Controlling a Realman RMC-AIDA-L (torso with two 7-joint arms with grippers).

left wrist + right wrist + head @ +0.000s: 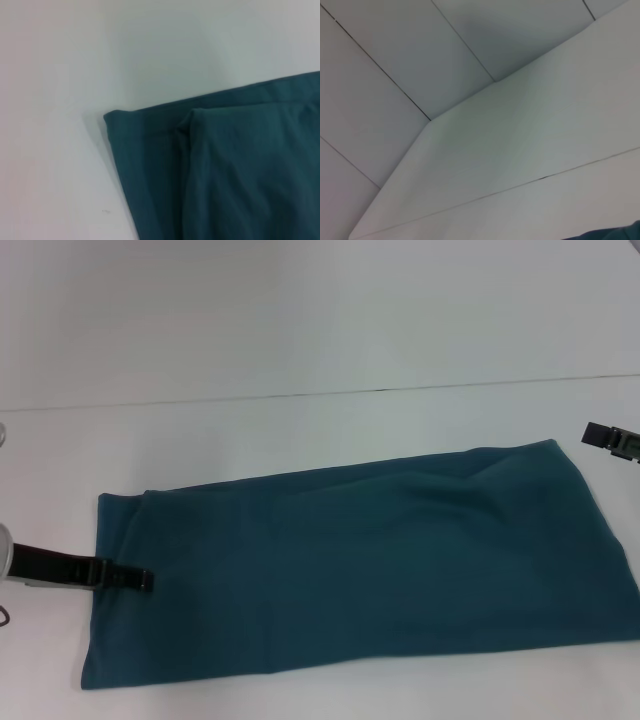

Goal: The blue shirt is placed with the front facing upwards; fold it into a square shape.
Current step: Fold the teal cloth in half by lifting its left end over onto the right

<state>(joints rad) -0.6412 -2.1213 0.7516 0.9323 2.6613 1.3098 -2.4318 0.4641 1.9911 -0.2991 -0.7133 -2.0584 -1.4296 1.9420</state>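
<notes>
The blue shirt [370, 565] lies flat on the white table [300, 430] as a long teal rectangle running left to right, plain side up. No print or collar shows. My left gripper [140, 578] reaches in from the left, its tip over the shirt's left edge. My right gripper [612, 440] is at the far right, just beyond the shirt's far right corner and apart from it. The left wrist view shows a corner of the shirt [225, 165] with a folded layer on top. The right wrist view shows only a sliver of the shirt [615, 235].
The table's far edge [320, 393] meets a pale wall behind. The shirt's right end reaches the head view's right edge. Bare table surface [300, 440] lies behind the shirt and to its left [55, 175].
</notes>
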